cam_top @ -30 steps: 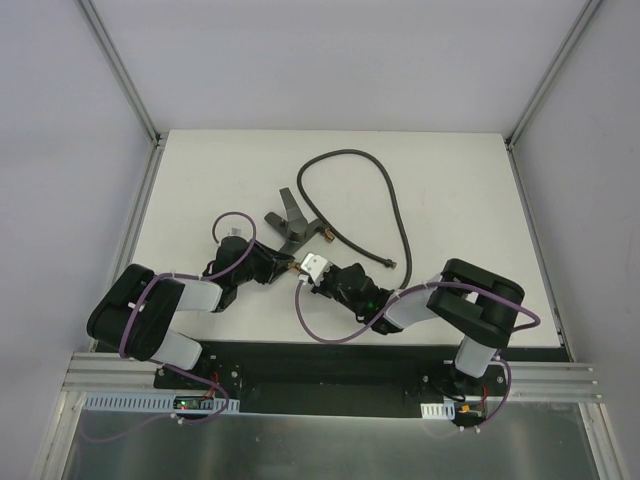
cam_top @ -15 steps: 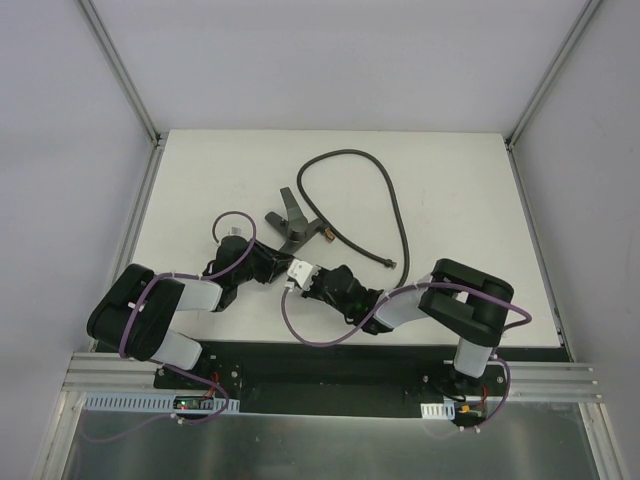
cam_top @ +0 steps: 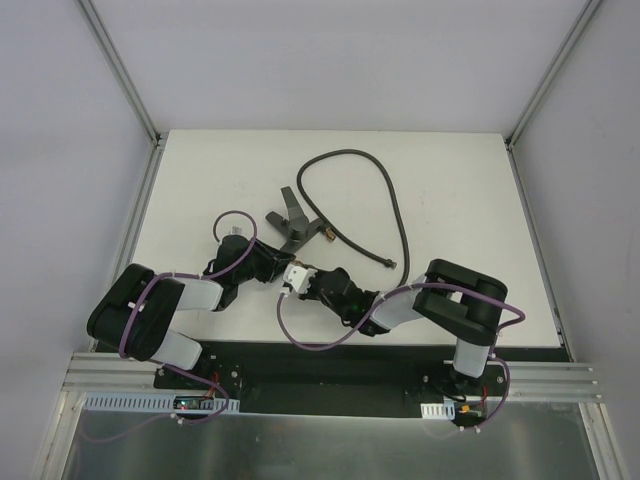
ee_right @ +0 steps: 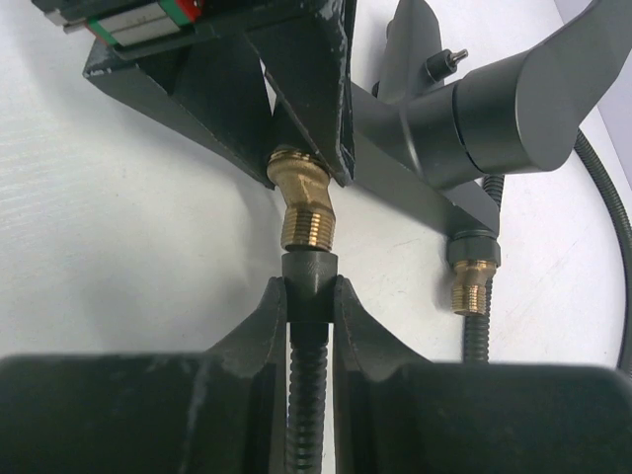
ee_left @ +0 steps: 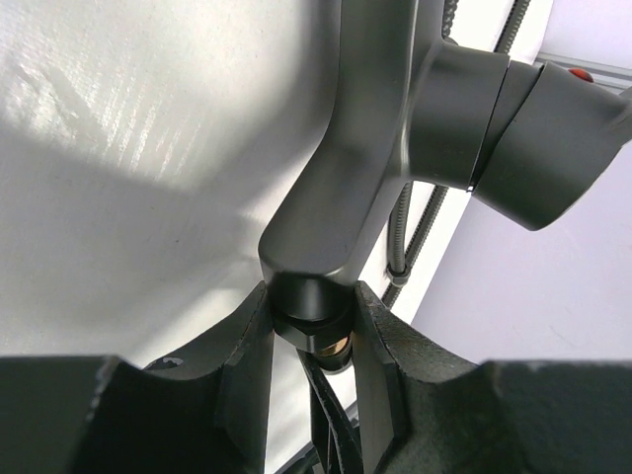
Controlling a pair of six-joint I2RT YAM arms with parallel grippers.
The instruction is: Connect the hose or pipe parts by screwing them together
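Now that the right arm (cam_top: 400, 305) has slid over: its jaws sit right up against the forked fitting (cam_top: 292, 226), clearly closer than a second ago. I'd say lining up is basically done and the twisting is what's left.
Hose (cam_top: 395, 200): long, thin and dark grey, looping away behind the fitting across the white tabletop (cam_top: 460, 190). It only passes behind the fitting's other tip (ee_right: 471, 281).
Fitting: chunky, matte dark grey, and it hasn't budged. The left jaws are pinching its lower collar (ee_left: 308, 301) from both sides.
Right jaws: pinching a ribbed hose end (ee_right: 309, 272) just below the fitting. The top view hides where that piece runs.
Brass threaded tip (ee_right: 304, 217): threads are still fully bare, with the hose end touching its lower edge. The tip looks a bit tilted, so cross-threading seems possible.
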